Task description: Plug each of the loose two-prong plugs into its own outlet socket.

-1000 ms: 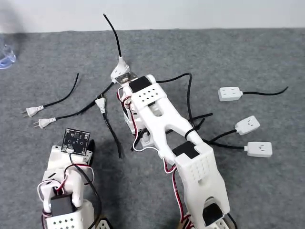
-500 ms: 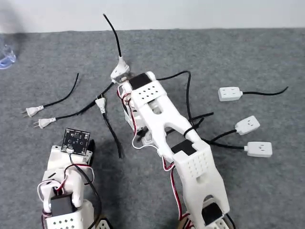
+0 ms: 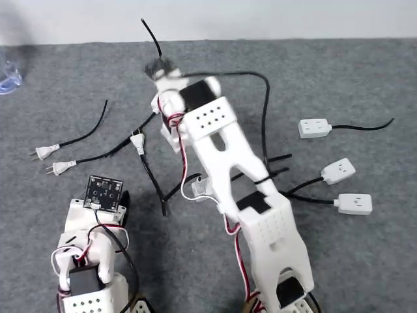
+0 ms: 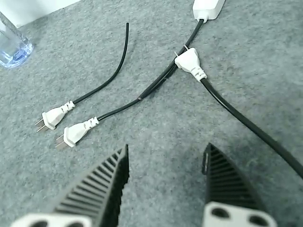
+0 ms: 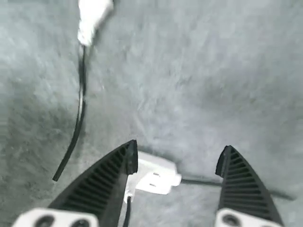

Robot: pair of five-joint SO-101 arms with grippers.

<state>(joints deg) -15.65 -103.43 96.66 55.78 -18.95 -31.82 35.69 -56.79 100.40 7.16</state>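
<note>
My right gripper is open, with a white outlet socket on the carpet below its fingers. In the high view this gripper is near the far edge, beside a blurred white plug on a short cut cable. That plug lies ahead of the fingers. My left gripper is open over bare carpet. Beyond it lie two loose plugs and a third plug. Three more sockets lie at the right.
The left arm sits at the near left. Black cables loop around the right arm, and one cable runs between the arms. A clear glass object stands at the far left edge. A white wall borders the far side.
The right arm has swung toward the far edge, leaving the socket on the carpet. The short-cabled plug has not moved. The left arm is still.
</note>
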